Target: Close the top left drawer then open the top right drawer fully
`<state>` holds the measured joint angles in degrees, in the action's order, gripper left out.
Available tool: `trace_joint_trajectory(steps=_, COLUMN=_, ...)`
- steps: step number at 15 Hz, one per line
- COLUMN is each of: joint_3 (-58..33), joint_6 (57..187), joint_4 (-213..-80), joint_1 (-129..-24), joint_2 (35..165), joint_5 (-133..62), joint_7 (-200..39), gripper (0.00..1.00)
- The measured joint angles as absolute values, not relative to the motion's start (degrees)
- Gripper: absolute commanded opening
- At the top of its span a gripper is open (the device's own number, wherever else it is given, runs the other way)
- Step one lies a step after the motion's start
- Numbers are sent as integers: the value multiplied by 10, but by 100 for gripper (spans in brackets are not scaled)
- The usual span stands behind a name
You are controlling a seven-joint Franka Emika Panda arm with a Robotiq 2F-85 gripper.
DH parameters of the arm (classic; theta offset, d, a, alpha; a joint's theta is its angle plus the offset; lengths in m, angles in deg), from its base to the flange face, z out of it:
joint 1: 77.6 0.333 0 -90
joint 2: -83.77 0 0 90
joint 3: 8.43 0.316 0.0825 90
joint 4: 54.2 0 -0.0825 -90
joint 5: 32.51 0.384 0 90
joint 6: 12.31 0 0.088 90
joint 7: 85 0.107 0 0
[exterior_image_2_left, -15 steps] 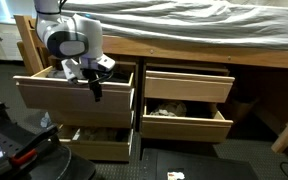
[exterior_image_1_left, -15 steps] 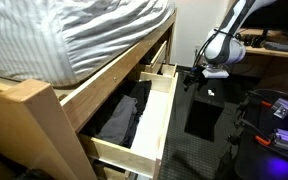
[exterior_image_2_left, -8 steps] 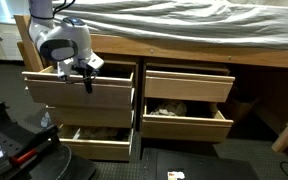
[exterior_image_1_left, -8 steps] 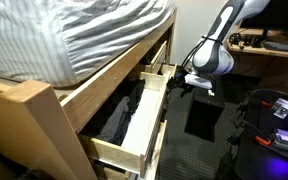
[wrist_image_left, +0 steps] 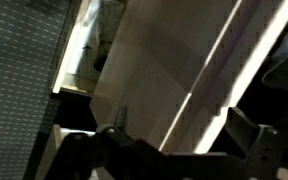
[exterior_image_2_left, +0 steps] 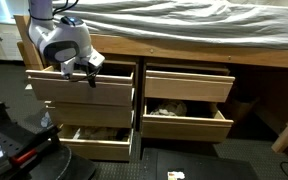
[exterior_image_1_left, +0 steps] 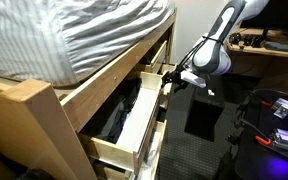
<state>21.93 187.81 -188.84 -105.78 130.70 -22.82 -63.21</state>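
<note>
The top left drawer (exterior_image_2_left: pixel 84 90) is a pale wood drawer under the bed, still sticking out from the frame; it also shows in an exterior view (exterior_image_1_left: pixel 149 105). My gripper (exterior_image_2_left: pixel 88 72) presses against its front panel near the top edge, also seen in an exterior view (exterior_image_1_left: pixel 174 80). In the wrist view the drawer front (wrist_image_left: pixel 174 70) fills the picture, and my gripper (wrist_image_left: pixel 179 130) has its two fingers spread apart, holding nothing. The top right drawer (exterior_image_2_left: pixel 189 84) is pulled out a short way.
The bottom left drawer (exterior_image_2_left: pixel 94 148) and bottom right drawer (exterior_image_2_left: pixel 184 122) stand open with things inside. A striped mattress (exterior_image_2_left: pixel 184 22) lies on the bed frame. Black equipment (exterior_image_2_left: pixel 9 140) sits on the floor at the near left. A dark box (exterior_image_1_left: pixel 204 115) stands on the floor.
The top left drawer has slid inward toward the bed frame, and my gripper has moved with it, staying against its front.
</note>
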Motion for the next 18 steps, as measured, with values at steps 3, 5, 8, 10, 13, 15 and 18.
trace_joint_trajectory(steps=3, joint_3=228, joint_6=1862, joint_4=-1800, joint_1=-1092, joint_2=1335, joint_5=-299, joint_7=-615, gripper=100)
trace_joint_trajectory(steps=5, joint_3=231, joint_6=1857, joint_4=-1751, joint_1=-1113, joint_2=1363, joint_5=-326, joint_7=-616, gripper=100)
trace_joint_trajectory(steps=8, joint_3=233, joint_6=1856, joint_4=-1746, joint_1=-1116, joint_2=1368, joint_5=-326, joint_7=-617, gripper=100)
trace_joint_trajectory(steps=10, joint_3=232, joint_6=1854, joint_4=-1746, joint_1=-1113, joint_2=1367, joint_5=-322, joint_7=-617, gripper=100)
trace_joint_trajectory(steps=13, joint_3=230, joint_6=1853, joint_4=-1749, joint_1=-1119, joint_2=1357, joint_5=-312, joint_7=-616, gripper=100)
trace_joint_trajectory(steps=15, joint_3=209, joint_6=1832, joint_4=-1742, joint_1=-1085, joint_2=1334, joint_5=-260, joint_7=-616, gripper=100)
trace_joint_trajectory(steps=18, joint_3=101, joint_6=1773, joint_4=-1744, joint_1=-988, joint_2=1284, joint_5=-180, joint_7=-616, gripper=100)
